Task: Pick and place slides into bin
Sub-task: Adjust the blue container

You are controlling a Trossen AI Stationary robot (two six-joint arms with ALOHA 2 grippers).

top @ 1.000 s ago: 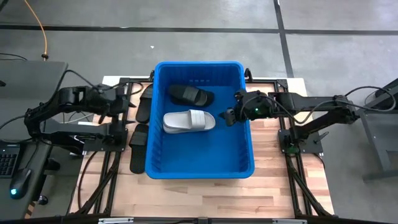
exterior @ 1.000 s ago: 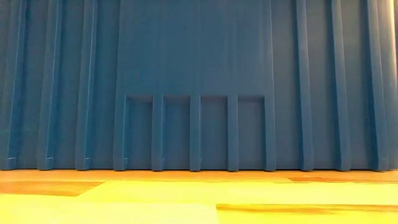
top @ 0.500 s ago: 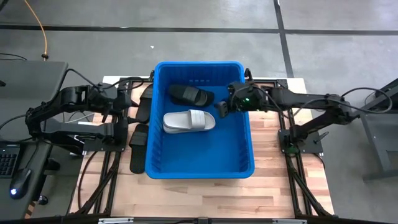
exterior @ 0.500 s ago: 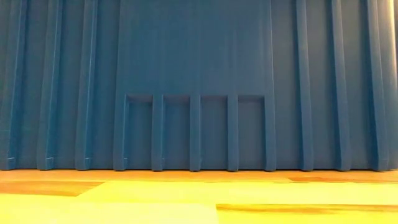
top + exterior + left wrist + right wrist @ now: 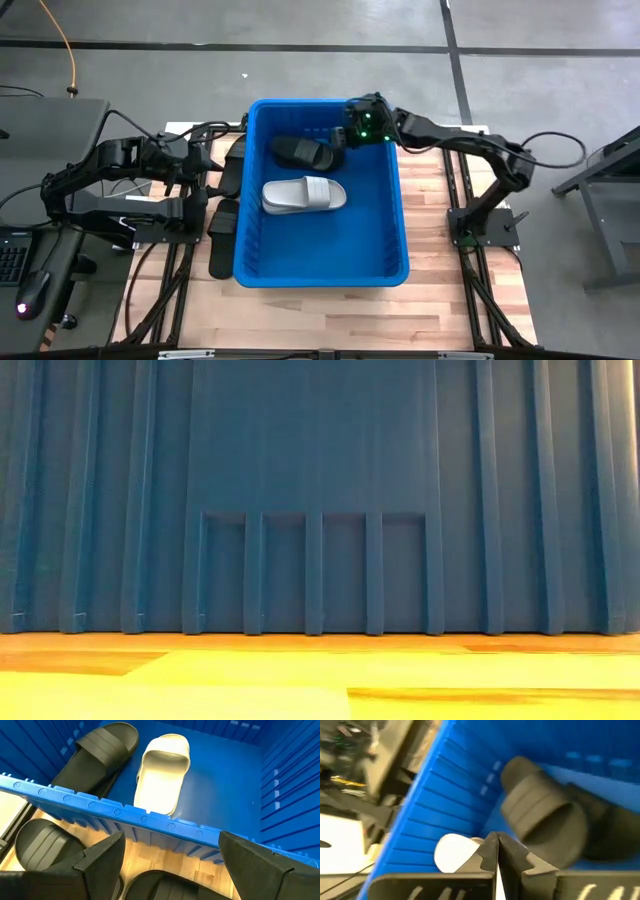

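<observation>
My right gripper (image 5: 496,851) has its jaws pressed together, empty, over the big blue ribbed plastic bin (image 5: 322,271); left gripper (image 5: 170,865) gapes wide over black foam slides (image 5: 222,228) outside. They look light, squashy; I'd pinch the strap.

The right arm stretches from its base at the table's right side, elbow bent, reaching leftward and away toward the far end. Its wrist glows green, and the right gripper (image 5: 347,131) hangs there with both fingers (image 5: 492,851) pressed together, empty. The left arm sits folded at the table's left side, its left gripper (image 5: 203,160) spread wide, fingers (image 5: 102,857) well apart.
</observation>
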